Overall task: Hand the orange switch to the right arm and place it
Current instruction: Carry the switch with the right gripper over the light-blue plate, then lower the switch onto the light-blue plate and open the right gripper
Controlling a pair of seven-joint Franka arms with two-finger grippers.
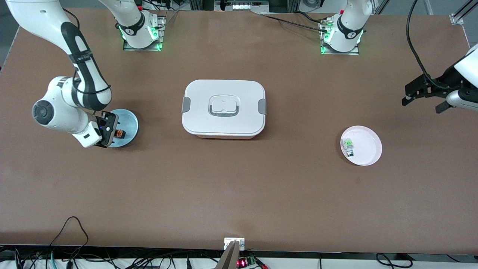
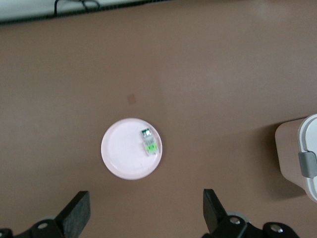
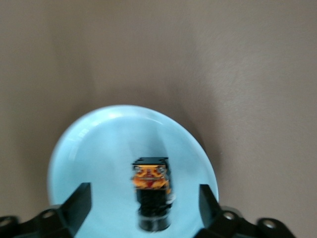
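Orange switch (image 3: 151, 191) sits on blue plate (image 3: 89, 148), w/ right end effector (image 1: 112, 131) wide open around it; left end effector (image 2: 143, 213) open, waiting over desk; switch looks light, stiff, prob. slippery; pinch black body's flat sides.

Taking twelve o'clock as toward the arms' bases, the white lidded plastic box (image 1: 223, 108) sits mid-desk (image 1: 239, 194). At its nine o'clock lies the pale blue round plate (image 1: 131, 121), carrying the orange switch (image 1: 120, 133) between the spread fingers of the right pincer (image 3: 144, 201). At the box's four o'clock lies the pink round plate (image 1: 368, 147), with the tiny green-and-silver component (image 1: 348, 145) at its nine o'clock rim. The left pincer (image 2: 146, 208), fingers apart, hangs at this plate's two o'clock.
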